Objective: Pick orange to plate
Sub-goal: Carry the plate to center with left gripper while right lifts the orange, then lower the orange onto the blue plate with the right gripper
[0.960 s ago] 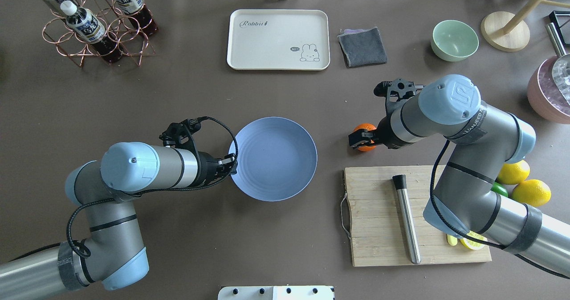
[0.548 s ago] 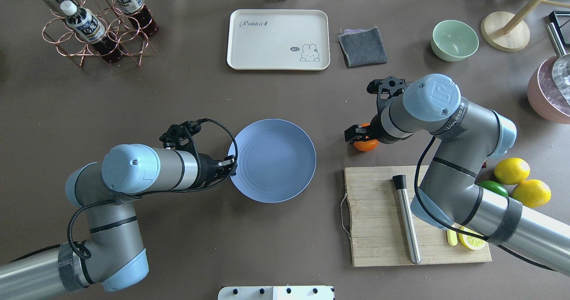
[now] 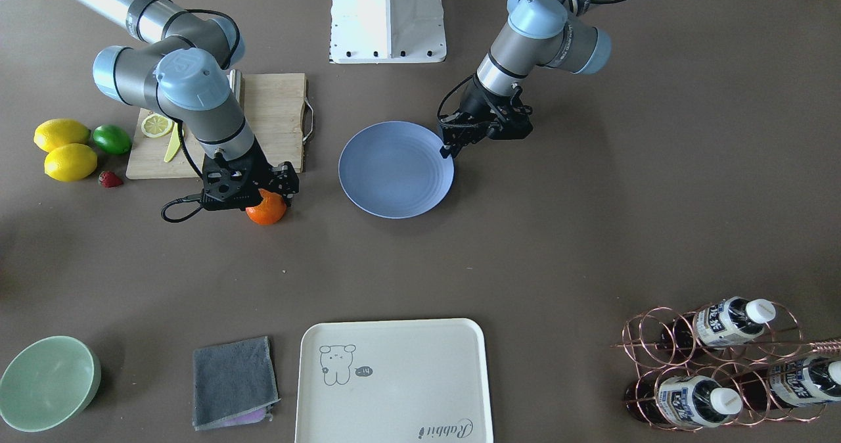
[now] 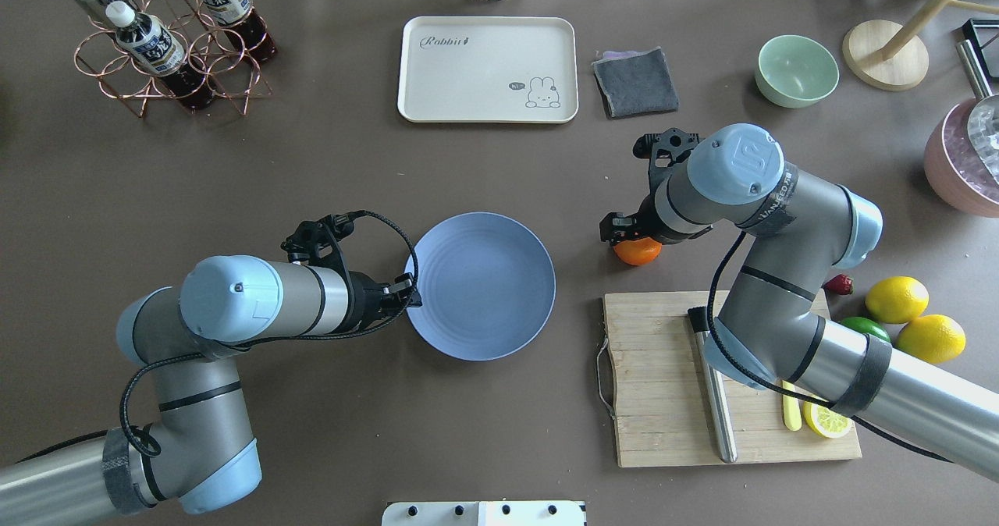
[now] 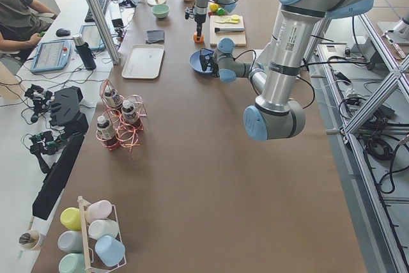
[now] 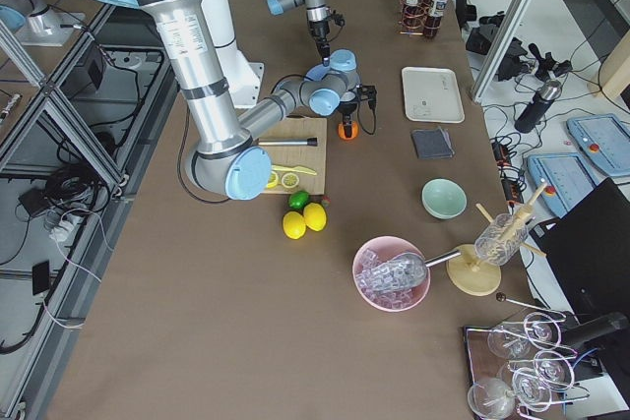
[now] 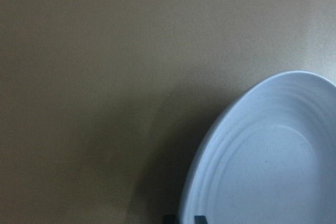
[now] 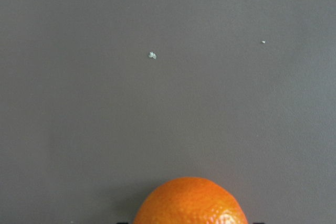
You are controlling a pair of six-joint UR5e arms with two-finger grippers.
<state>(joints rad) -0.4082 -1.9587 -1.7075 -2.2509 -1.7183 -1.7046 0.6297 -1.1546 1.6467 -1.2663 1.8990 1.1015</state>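
Note:
The orange (image 4: 638, 253) sits just beyond the cutting board's far-left corner, under my right gripper (image 4: 629, 237). In the front-facing view the fingers come down over the orange (image 3: 267, 210). In the right wrist view the orange (image 8: 191, 204) fills the bottom centre between the two fingertips, but the gripper is only starting to close on it. The light blue plate (image 4: 492, 292) lies at the table's middle. My left gripper (image 4: 411, 296) is opening at its left rim, and that rim (image 7: 210, 171) runs between the fingertips in the left wrist view.
A cutting board (image 4: 663, 378) carries a metal rod (image 4: 714, 385) and a lemon slice (image 4: 829, 421). Two lemons (image 4: 897, 300), a lime (image 4: 865, 328) and a strawberry (image 4: 839, 284) lie to its right. A cream tray (image 4: 488, 69), grey cloth (image 4: 636, 81), green bowl (image 4: 796, 69) and bottle rack (image 4: 168, 42) stand at the far side.
My right arm has swung to the left above the orange, which shifted only slightly toward me. The plate and my left gripper have slid a little toward me.

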